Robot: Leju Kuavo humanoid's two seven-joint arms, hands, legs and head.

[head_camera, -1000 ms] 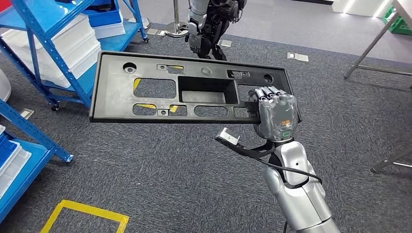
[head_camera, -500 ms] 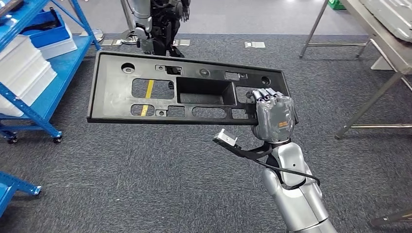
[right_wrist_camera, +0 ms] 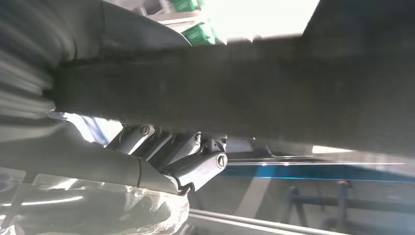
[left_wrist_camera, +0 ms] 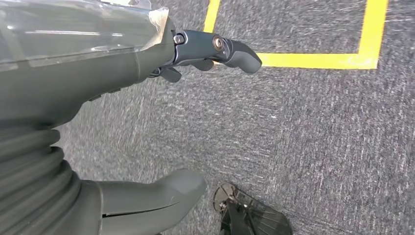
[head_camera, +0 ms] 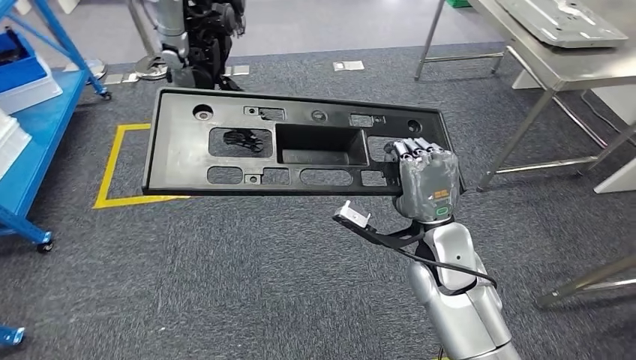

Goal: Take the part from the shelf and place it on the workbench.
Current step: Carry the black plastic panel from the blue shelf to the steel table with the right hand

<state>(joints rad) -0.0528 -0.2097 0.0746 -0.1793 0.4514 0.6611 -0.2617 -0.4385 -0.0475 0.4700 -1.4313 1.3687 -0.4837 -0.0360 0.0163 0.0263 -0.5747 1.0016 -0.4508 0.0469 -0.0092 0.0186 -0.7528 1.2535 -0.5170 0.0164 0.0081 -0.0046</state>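
Right hand (head_camera: 426, 182) grips the black plastic panel (head_camera: 292, 142) at its right end, fingers (head_camera: 414, 148) curled over the near edge into one of the cutouts, silver forearm (head_camera: 456, 300) coming up from the bottom of the head view. Panel is held off the floor, roughly flat, long axis running left-right, with a deep rectangular recess at centre and several slots and round holes around it. Right wrist view: the panel's edge (right_wrist_camera: 244, 93) crosses the frame as a dark blurred band, with the dark fingers (right_wrist_camera: 195, 161) hooked against it. Left hand (left_wrist_camera: 98, 112) hangs over grey carpet (left_wrist_camera: 318, 147) holding nothing; thumb (left_wrist_camera: 161, 196) and dark fingers (left_wrist_camera: 220, 51) are apart. Stainless workbench (head_camera: 555, 60) sits far right, on metal legs, with a grey flat part (head_camera: 570, 22) lying on its top; the panel is well apart from it, to its left. Yellow floor marking (head_camera: 112, 169) shows under and left of the panel's left end. Blue shelf rack (head_camera: 30, 112) on castors at the left edge, with a blue and white bin (head_camera: 26, 75) on it. Another robot's dark legs (head_camera: 199, 37) stand on the far side, just beyond the panel's far-left corner. Small floor plates (head_camera: 349, 66) lie on the carpet at far centre.
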